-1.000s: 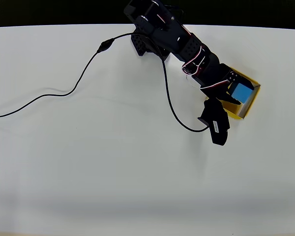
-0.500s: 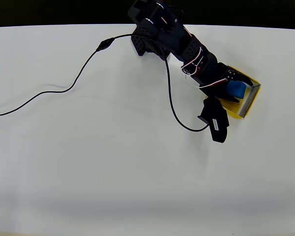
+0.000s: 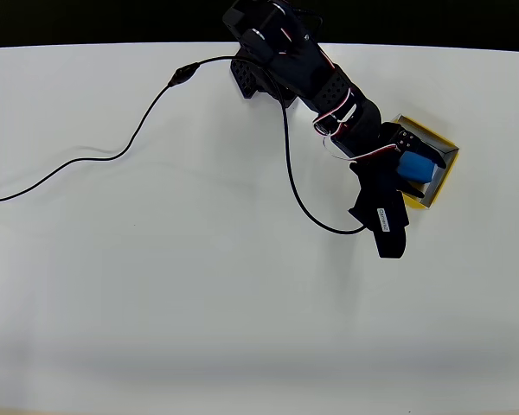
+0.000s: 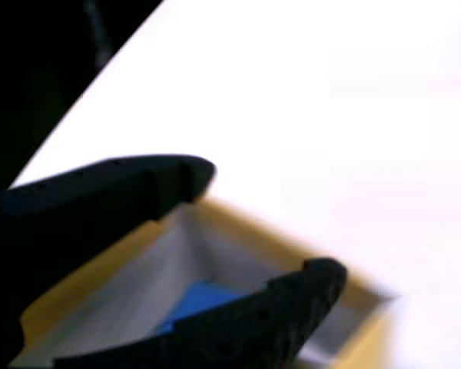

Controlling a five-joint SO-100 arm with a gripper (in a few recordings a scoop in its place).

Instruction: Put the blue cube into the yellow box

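Blue cube [image 3: 416,166] is sitting inside the yellow box [image 3: 443,178], low between the walls in the wrist view [image 4: 196,301]. Gripper [image 3: 412,160] is hanging over the box, jaws parted around the cube; whether they are touching it, cannot tell. Placement is looking nearly done, with only clearing the arm remaining.

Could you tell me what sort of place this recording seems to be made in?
Probably a lab or hobby bench for robot practice: a plain white table against a dark background, a small black arm with exposed wires, its loose black cable, and just a blue cube in a yellow box.
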